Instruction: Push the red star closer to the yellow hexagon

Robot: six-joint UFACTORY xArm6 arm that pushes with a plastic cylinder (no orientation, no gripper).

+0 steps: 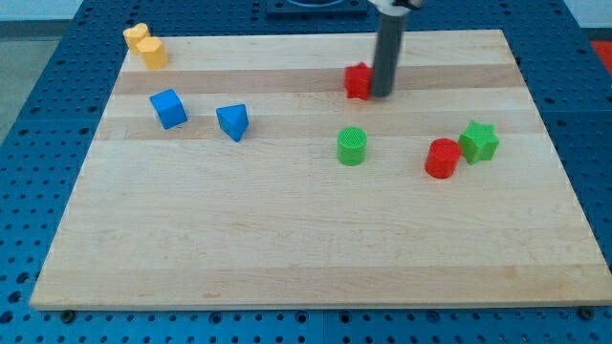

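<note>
Red star (pixel 358 81), near the table's (pixel 287 248) top edge, is sitting against your tip (pixel 382 95) on its right, the rod carrying no gripper, and an off-centre push risks it slipping aside, short of the yellow hexagon (pixel 146 46).

Wooden board (pixel 316 248) — blue pegboard (pixel 57 86) beneath

Layout on board (pixel 306 258): my tip (pixel 382 95) touches the red star (pixel 358 81) on its right side, near top centre. Yellow hexagon (pixel 145 45) at top-left corner. Blue cube (pixel 168 108) w/ blue triangle (pixel 232 121) just right of it, left-centre. Green cylinder (pixel 352 146) below star. Red cylinder (pixel 442 158) touching green star (pixel 478 141), at right.
</note>
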